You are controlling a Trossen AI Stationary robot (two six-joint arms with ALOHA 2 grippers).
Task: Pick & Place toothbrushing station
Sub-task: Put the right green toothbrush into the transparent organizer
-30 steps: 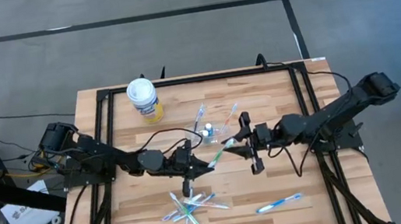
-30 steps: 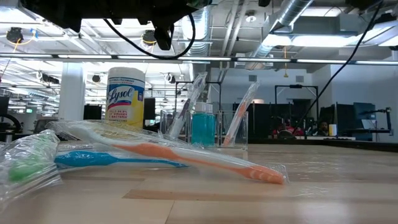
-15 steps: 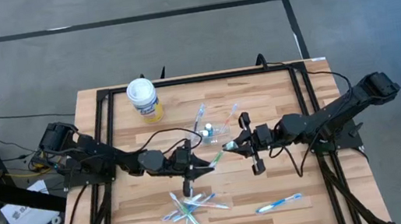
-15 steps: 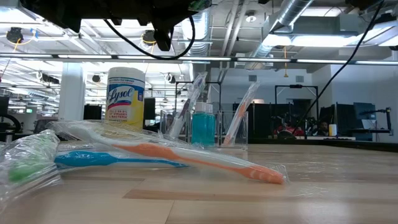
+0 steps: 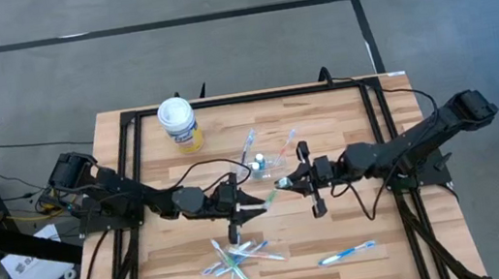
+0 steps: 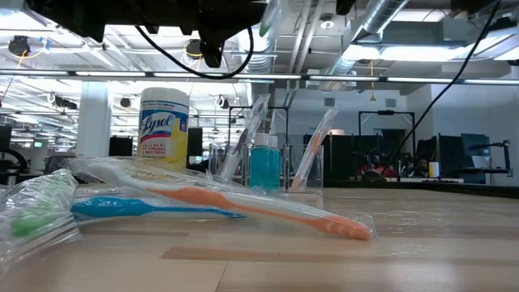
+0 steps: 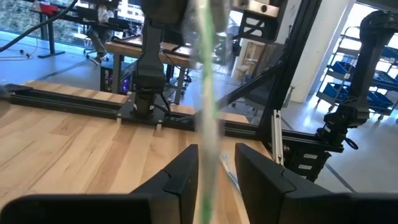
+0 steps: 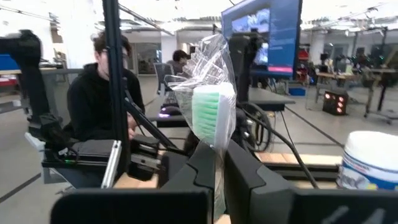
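- We have a wrapped green toothbrush (image 5: 272,193) held in the air between the two grippers, just in front of the clear plastic cup (image 5: 260,163), on the side away from the Lysol tub (image 5: 179,123).
- Our right gripper (image 5: 287,182) has its jaws pinched shut on the brush's head end; in the right wrist view the green bristles (image 8: 211,114) in their wrapper stand up just past the fingers (image 8: 245,177).
- Our left gripper (image 5: 260,202) has its jaws parted narrowly around the handle, which runs between the fingers (image 7: 183,177) in the left wrist view; we judge this grip to be letting go.
- The cup already holds two teal bottles (image 6: 263,168) and two brushes.
- Risks, in our judgement: the slick wrapper could slip in a single pinch, the long handle could swing and knock the cup, and the brush could drop among the toothbrushes (image 5: 237,256) lying loose farther from the cup.
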